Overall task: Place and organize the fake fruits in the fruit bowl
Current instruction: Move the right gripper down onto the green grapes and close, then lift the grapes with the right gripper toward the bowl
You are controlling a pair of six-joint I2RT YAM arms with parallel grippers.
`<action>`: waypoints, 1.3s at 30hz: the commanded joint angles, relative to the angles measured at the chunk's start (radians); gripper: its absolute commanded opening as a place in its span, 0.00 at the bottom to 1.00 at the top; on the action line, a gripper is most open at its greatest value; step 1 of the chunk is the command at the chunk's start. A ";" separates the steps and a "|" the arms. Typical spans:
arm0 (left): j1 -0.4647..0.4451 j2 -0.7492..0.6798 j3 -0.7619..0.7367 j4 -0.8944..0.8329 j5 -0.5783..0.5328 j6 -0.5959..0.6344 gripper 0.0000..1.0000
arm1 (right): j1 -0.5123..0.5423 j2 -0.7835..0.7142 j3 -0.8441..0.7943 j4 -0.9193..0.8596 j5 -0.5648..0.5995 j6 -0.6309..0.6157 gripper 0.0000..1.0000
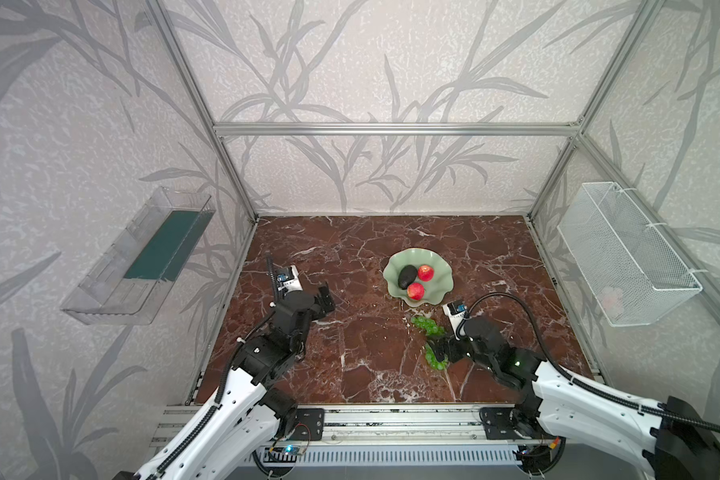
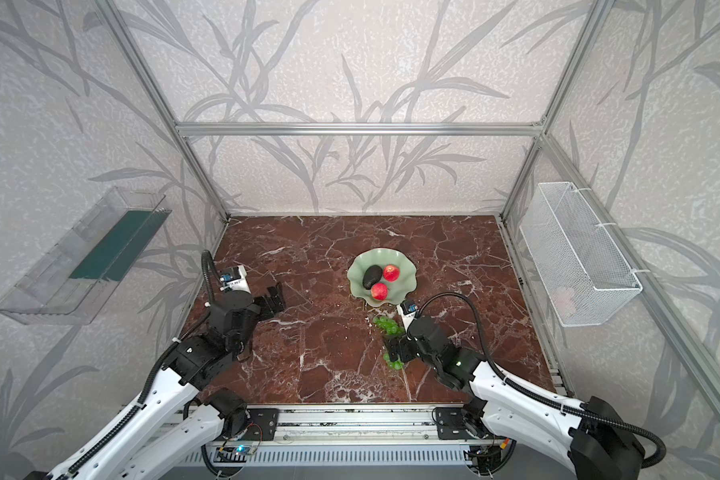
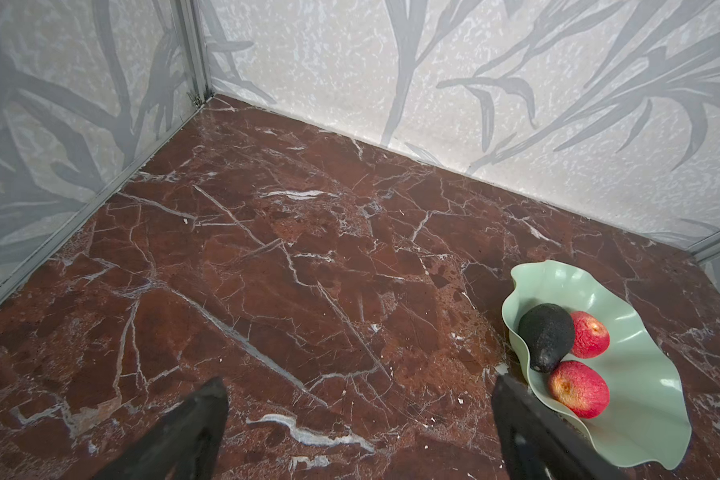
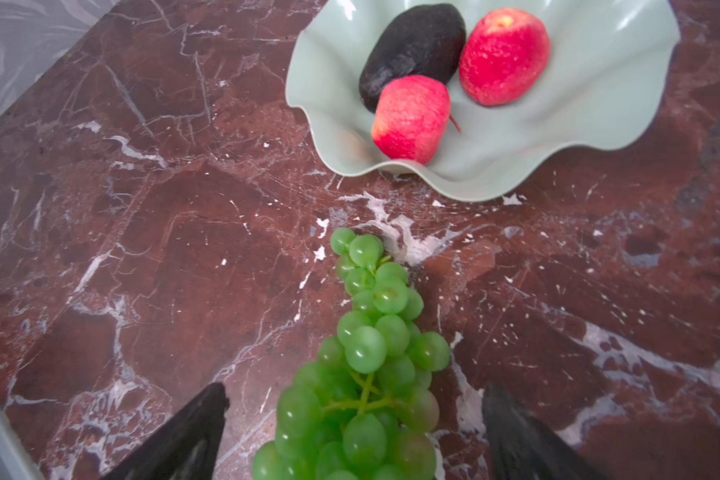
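The pale green scalloped fruit bowl [image 1: 437, 286] [image 2: 404, 274] [image 3: 649, 399] [image 4: 599, 104] holds a dark avocado [image 1: 407, 276] [image 4: 412, 45] and two red-yellow fruits [image 1: 425, 272] [image 1: 415, 291] [image 4: 504, 56] [image 4: 410, 118]. The green grape bunch [image 1: 427, 326] [image 2: 387, 325] [image 4: 371, 353] lies on the marble just in front of the bowl. My right gripper [image 1: 438, 351] [image 4: 354, 432] is open and straddles the near end of the bunch, with a gap on each side of the grapes. Left of the bowl, my left gripper [image 1: 325, 297] [image 3: 360, 428] is open over bare marble.
A clear plastic tray [image 1: 138, 257] hangs on the left wall and a white wire mesh basket [image 1: 628, 253] on the right wall. Aluminium frame posts stand at the table's corners. A metal rail [image 1: 391, 424] runs along the front edge.
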 commanded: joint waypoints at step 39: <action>0.013 0.032 -0.018 0.051 0.021 -0.035 0.99 | 0.009 0.124 -0.062 0.170 0.041 0.174 0.45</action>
